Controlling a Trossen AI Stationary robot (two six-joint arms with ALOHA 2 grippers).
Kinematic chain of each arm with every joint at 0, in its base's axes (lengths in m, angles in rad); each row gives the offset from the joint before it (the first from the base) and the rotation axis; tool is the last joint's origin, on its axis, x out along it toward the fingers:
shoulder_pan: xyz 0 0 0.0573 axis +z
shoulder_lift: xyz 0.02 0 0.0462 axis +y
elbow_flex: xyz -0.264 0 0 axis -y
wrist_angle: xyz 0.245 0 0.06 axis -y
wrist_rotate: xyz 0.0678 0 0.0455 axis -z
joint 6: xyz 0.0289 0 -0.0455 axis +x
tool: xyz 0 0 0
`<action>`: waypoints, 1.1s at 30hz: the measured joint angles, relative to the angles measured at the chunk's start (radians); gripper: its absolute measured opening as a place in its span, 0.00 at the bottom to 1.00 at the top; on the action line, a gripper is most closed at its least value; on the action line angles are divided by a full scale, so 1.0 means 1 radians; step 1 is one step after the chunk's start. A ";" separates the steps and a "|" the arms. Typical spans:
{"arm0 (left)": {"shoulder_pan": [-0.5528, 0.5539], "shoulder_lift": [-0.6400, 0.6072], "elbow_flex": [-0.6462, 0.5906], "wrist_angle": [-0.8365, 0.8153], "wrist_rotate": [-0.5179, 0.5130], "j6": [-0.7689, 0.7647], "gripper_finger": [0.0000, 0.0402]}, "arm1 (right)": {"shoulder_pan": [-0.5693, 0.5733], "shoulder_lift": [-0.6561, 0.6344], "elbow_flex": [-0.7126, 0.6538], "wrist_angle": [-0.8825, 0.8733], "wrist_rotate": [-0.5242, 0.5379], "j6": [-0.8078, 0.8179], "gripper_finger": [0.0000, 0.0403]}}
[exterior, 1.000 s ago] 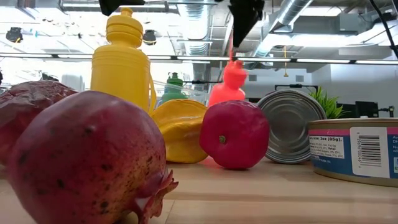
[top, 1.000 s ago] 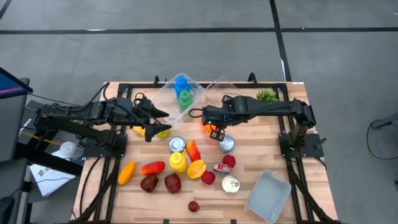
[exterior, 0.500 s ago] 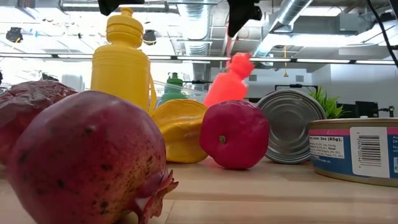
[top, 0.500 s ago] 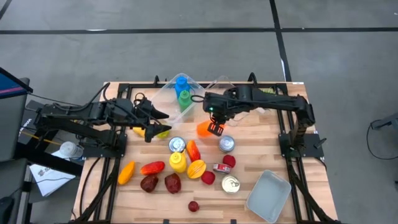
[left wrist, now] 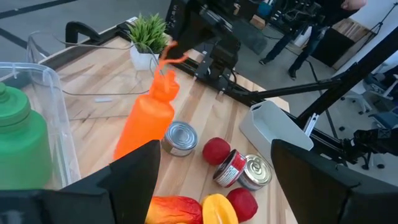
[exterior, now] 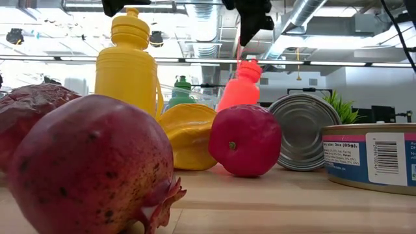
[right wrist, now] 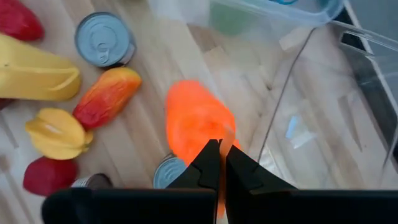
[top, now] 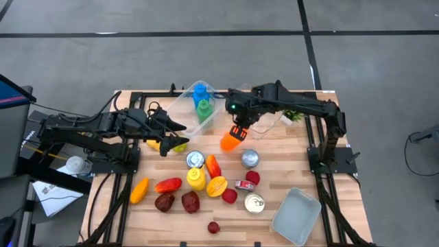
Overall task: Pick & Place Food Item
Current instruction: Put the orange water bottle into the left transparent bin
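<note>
right gripper (top: 238, 128) clenched on orange bottle (top: 230, 140) strap, bottle hanging tilted beside clear bin (top: 184, 104). placing not yet done. left gripper (top: 180, 127) released, waiting.

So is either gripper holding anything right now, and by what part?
The right gripper is shut on the thin strap at the top of the orange bottle, which hangs tilted. The left gripper holds nothing.
</note>
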 joint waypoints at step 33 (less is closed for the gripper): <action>0.000 0.000 0.000 0.000 -0.005 -0.006 0.74 | -0.236 0.109 0.045 0.230 -0.127 -0.070 0.00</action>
